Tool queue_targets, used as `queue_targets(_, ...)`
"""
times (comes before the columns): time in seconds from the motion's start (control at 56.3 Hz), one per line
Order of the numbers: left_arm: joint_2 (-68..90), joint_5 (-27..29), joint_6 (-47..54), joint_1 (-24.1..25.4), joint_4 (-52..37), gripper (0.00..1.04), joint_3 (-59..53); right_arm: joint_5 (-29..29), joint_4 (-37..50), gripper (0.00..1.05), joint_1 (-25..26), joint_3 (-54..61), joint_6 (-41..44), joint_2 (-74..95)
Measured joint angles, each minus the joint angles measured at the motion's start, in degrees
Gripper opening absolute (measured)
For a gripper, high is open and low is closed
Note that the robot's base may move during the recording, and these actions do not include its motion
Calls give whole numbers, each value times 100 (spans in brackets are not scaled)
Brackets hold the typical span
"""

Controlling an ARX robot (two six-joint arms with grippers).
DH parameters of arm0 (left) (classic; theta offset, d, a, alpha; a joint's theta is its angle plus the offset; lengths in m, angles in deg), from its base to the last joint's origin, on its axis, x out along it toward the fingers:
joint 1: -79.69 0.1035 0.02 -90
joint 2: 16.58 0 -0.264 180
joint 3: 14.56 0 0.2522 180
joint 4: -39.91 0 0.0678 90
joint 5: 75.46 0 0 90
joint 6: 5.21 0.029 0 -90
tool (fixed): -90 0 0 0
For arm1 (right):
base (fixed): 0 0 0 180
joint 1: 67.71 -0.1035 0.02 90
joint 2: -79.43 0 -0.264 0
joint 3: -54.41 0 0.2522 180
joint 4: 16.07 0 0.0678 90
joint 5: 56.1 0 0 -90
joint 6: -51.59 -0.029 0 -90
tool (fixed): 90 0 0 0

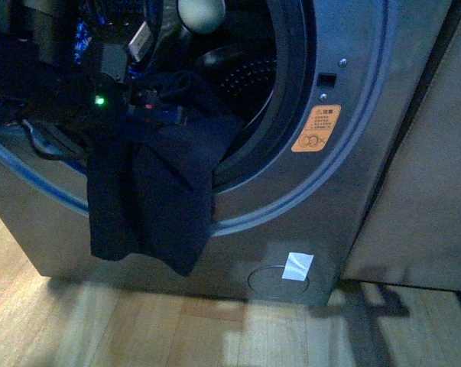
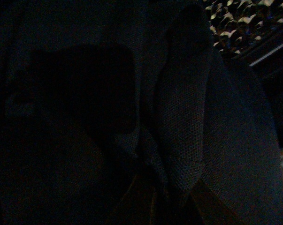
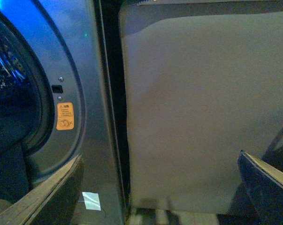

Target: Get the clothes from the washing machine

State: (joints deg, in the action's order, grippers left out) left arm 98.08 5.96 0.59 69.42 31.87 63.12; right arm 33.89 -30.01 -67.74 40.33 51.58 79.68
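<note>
The grey washing machine (image 1: pixel 345 84) fills the front view, with its black-rimmed porthole open and the perforated drum (image 1: pixel 249 76) behind. The dark navy clothes (image 1: pixel 150 206) hang out over the porthole's lower rim and down the machine's front. My left gripper (image 1: pixel 155 103) is at the porthole mouth, shut on the top of the clothes. The left wrist view is very dim; cloth (image 2: pixel 188 117) fills it. My right gripper (image 3: pixel 160 187) is open and empty, its fingers (image 3: pixel 52 192) wide apart. It is to the right of the machine (image 3: pixel 92 117), facing a beige panel.
An orange sticker (image 1: pixel 316 128) sits right of the porthole, and a white tape patch (image 1: pixel 297 266) is low on the front. A beige cabinet panel (image 1: pixel 421 176) stands against the machine's right side and also shows in the right wrist view (image 3: pixel 193 108). Wooden floor (image 1: pixel 176 329) lies below.
</note>
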Motion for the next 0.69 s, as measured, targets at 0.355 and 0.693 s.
queue_targets(0.355, -1947, -632, -190, 133, -385, 6, -1357, 0, 0, 97, 0, 0, 0, 0)
queue_targets(0.693, -3729, -1255, -442, 247, -39, 6, -1602, 0, 0, 97, 0, 0, 0, 0)
